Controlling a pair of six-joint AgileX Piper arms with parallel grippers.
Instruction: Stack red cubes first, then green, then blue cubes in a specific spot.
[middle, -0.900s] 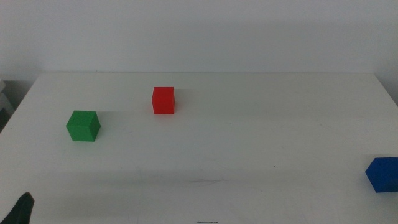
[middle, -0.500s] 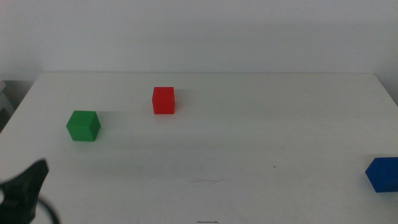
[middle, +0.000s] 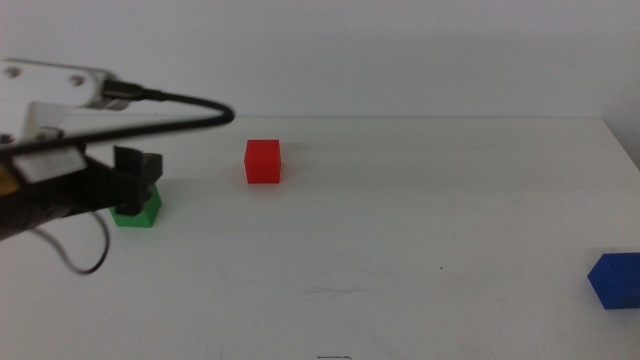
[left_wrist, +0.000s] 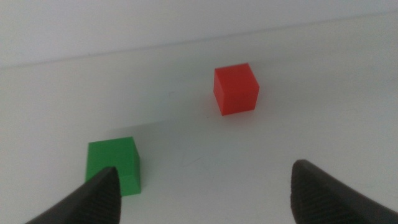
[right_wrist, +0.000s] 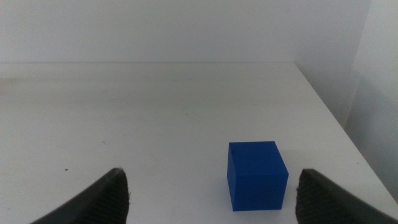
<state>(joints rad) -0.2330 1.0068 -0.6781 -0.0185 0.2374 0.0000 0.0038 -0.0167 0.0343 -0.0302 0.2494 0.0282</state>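
Note:
The red cube (middle: 263, 161) stands alone on the white table, toward the back left of centre. To its left the green cube (middle: 141, 212) is partly covered by my left gripper (middle: 128, 180), which hovers over it from the left. In the left wrist view that gripper (left_wrist: 205, 199) is open wide; the green cube (left_wrist: 113, 163) sits by one jaw and the red cube (left_wrist: 236, 89) lies farther ahead. The blue cube (middle: 615, 280) rests at the table's right edge. My right gripper (right_wrist: 214, 199) is open in front of the blue cube (right_wrist: 256, 175) and is out of the middle view. Nothing marks the specific spot.
The white table (middle: 400, 250) ends at a pale wall at the back. Its right edge (right_wrist: 329, 118) runs close beside the blue cube. A black cable (middle: 180, 100) arcs from the left arm above the table's left part.
The left arm has swung in from the bottom left corner and risen, and its gripper now hangs over the green cube. All three cubes are where they were.

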